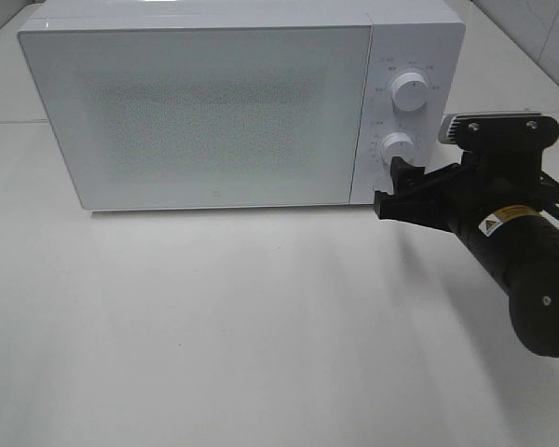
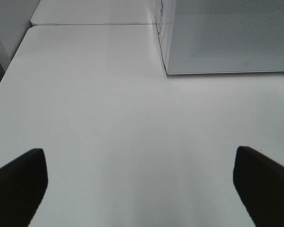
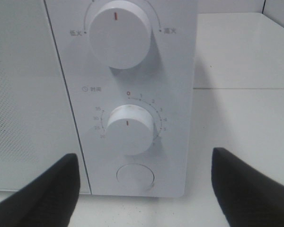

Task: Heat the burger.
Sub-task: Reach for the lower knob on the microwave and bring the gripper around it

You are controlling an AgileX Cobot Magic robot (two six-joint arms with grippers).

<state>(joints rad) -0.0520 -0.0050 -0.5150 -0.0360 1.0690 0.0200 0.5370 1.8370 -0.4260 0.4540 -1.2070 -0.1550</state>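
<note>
The burger is out of view. A white microwave (image 1: pixel 205 102) stands at the back of the table with its door shut. My right gripper (image 1: pixel 396 189) is open just in front of the control panel, below the lower timer knob (image 1: pixel 397 144). In the right wrist view the timer knob (image 3: pixel 130 128) sits above the gap between the gripper's (image 3: pixel 145 161) spread fingers, untouched, its red mark pointing at zero. My left gripper (image 2: pixel 138 161) is open over bare table near the microwave's left front corner (image 2: pixel 166 71), holding nothing.
The upper power knob (image 3: pixel 119 32) and a round door button (image 3: pixel 135 177) are on the same panel. The white table (image 1: pixel 214 326) spreads in front of the microwave. A seam (image 2: pixel 94 24) divides the tabletop beside the oven. A tiled wall corner (image 1: pixel 540 28) stands at the back right.
</note>
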